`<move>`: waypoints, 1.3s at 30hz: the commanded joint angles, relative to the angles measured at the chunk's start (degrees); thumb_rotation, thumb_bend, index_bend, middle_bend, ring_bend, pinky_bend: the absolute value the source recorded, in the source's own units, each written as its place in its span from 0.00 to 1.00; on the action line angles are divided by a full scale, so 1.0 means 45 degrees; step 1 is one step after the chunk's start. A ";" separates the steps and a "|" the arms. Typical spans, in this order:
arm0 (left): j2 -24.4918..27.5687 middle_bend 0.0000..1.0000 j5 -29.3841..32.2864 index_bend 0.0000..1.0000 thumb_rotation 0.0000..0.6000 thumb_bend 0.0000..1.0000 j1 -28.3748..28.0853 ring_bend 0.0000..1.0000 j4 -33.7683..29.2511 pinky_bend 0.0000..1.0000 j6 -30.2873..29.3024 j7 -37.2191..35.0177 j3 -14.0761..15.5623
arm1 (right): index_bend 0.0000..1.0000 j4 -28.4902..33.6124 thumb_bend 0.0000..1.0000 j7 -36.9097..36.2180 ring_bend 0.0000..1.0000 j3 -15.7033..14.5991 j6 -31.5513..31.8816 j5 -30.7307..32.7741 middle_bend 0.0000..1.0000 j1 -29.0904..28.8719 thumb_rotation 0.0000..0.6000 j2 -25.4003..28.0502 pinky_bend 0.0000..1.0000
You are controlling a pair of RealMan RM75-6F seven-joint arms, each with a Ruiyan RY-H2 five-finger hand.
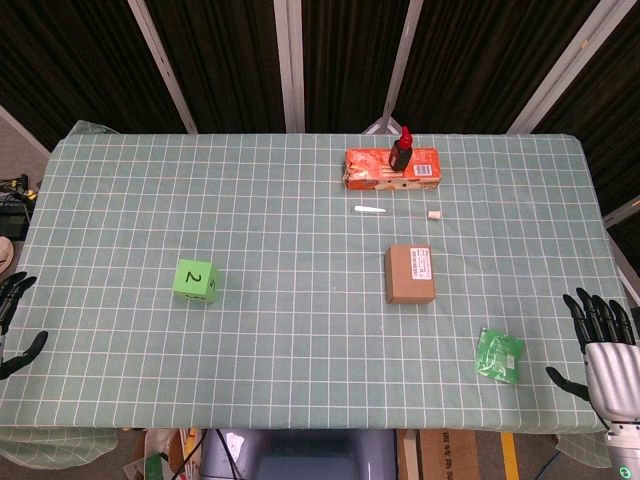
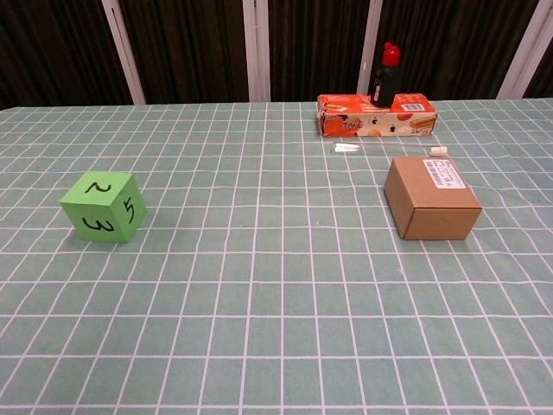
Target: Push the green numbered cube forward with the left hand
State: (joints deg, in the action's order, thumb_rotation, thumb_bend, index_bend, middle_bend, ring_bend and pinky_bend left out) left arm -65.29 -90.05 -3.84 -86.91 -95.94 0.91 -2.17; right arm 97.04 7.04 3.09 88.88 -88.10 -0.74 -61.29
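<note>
The green numbered cube point(image 1: 197, 280) sits on the left half of the checked table, with a 2 on its top face; in the chest view the cube point(image 2: 103, 207) also shows a 3 and a 5 on its sides. My left hand point(image 1: 14, 322) is at the far left edge of the head view, well left of the cube and slightly nearer to me, fingers spread and holding nothing. My right hand point(image 1: 598, 345) hovers at the table's near right corner, fingers apart and empty. Neither hand shows in the chest view.
A brown cardboard box point(image 1: 410, 273) lies right of centre. An orange carton point(image 1: 392, 167) with a dark red-capped bottle point(image 1: 402, 150) on it stands at the back. A green packet point(image 1: 499, 355) lies near my right hand. A small white stick point(image 1: 369, 210) and a white bit point(image 1: 434, 214) lie just in front of the carton.
</note>
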 commanded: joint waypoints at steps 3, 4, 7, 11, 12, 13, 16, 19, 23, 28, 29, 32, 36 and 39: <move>0.0011 0.13 -0.0010 0.16 1.00 0.35 0.0019 0.00 -0.0050 0.12 0.0014 -0.0096 -0.0059 | 0.07 0.0003 0.04 0.0078 0.00 -0.0024 0.0091 -0.0030 0.00 0.0056 1.00 -0.0016 0.00; 0.0007 0.13 -0.0020 0.16 1.00 0.36 0.0024 0.00 -0.0066 0.12 0.0019 -0.0086 -0.0063 | 0.07 0.0014 0.04 0.0085 0.00 -0.0033 0.0105 -0.0041 0.00 0.0067 1.00 -0.0014 0.00; -0.0018 0.13 -0.0066 0.16 1.00 0.36 0.0033 0.00 -0.0075 0.12 0.0001 -0.0056 -0.0088 | 0.06 0.0047 0.05 0.0117 0.00 -0.0068 0.0143 -0.0081 0.00 0.0102 1.00 0.0010 0.00; 0.0001 0.13 -0.0038 0.16 1.00 0.36 0.0048 0.00 -0.0103 0.12 0.0069 -0.0001 -0.0112 | 0.06 0.0106 0.04 0.0164 0.00 -0.0064 0.0219 -0.0076 0.00 0.0148 1.00 0.0025 0.00; 0.0023 0.13 -0.0035 0.16 1.00 0.36 0.0043 0.00 -0.0111 0.12 0.0098 -0.0011 -0.0119 | 0.06 0.0127 0.04 0.0167 0.00 -0.0065 0.0219 -0.0067 0.00 0.0155 1.00 0.0032 0.00; 0.0049 0.13 -0.0023 0.16 1.00 0.36 0.0039 0.00 -0.0106 0.12 0.0125 -0.0046 -0.0131 | 0.07 0.0140 0.04 0.0176 0.00 -0.0061 0.0222 -0.0058 0.00 0.0159 1.00 0.0036 0.00; 0.0099 0.13 0.0100 0.16 1.00 0.36 0.0032 0.00 -0.0066 0.13 0.0264 -0.0069 -0.0167 | 0.07 0.0189 0.04 0.0223 0.00 -0.0063 0.0187 -0.0004 0.00 0.0166 1.00 0.0047 0.00; 0.0226 0.15 0.0206 0.16 1.00 0.36 0.0008 0.03 -0.0108 0.19 0.0518 -0.0067 -0.0130 | 0.06 0.0173 0.05 0.0266 0.00 -0.0106 0.0119 -0.0032 0.00 0.0153 1.00 0.0045 0.00; 0.0305 0.25 -0.0008 0.16 1.00 0.36 -0.0133 0.14 0.0008 0.29 0.0729 -0.0040 -0.0082 | 0.06 0.0215 0.04 0.0126 0.00 -0.0185 0.0048 -0.0138 0.00 0.0142 1.00 0.0128 0.00; 0.1220 0.42 0.0639 0.15 1.00 0.41 -0.0933 0.30 -0.0278 0.46 0.2321 0.0423 -0.0414 | 0.07 0.0228 0.04 -0.0012 0.00 -0.0148 -0.0064 0.0034 0.00 0.0126 1.00 0.0188 0.00; 0.1452 0.44 0.0850 0.15 1.00 0.42 -0.1163 0.32 -0.0452 0.47 0.2728 0.0412 -0.0548 | 0.07 0.0233 0.04 -0.0016 0.00 -0.0141 -0.0103 0.0065 0.00 0.0112 1.00 0.0199 0.00; 0.2173 0.50 0.1603 0.15 1.00 0.46 -0.1967 0.37 -0.1068 0.52 0.4339 0.0430 -0.0869 | 0.06 0.0269 0.05 0.0065 0.00 -0.0144 -0.0169 0.0088 0.00 0.0083 1.00 0.0175 0.00; 0.3191 0.59 0.2960 0.15 1.00 0.56 -0.3304 0.44 -0.2057 0.60 0.7165 0.1069 -0.1169 | 0.06 0.0356 0.04 0.0285 0.00 -0.0195 -0.0210 0.0052 0.00 0.0080 1.00 0.0134 0.00; 0.3699 0.66 0.4572 0.15 1.00 0.65 -0.4249 0.49 -0.2867 0.64 0.9127 0.1419 -0.1469 | 0.06 0.0394 0.04 0.0429 0.00 -0.0223 -0.0232 0.0044 0.00 0.0082 1.00 0.0102 0.00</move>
State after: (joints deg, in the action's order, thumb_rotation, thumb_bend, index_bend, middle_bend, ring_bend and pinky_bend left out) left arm -53.01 -77.87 -16.76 -94.67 -65.05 4.66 -6.61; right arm 98.77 8.88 2.14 87.88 -87.90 -0.38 -60.79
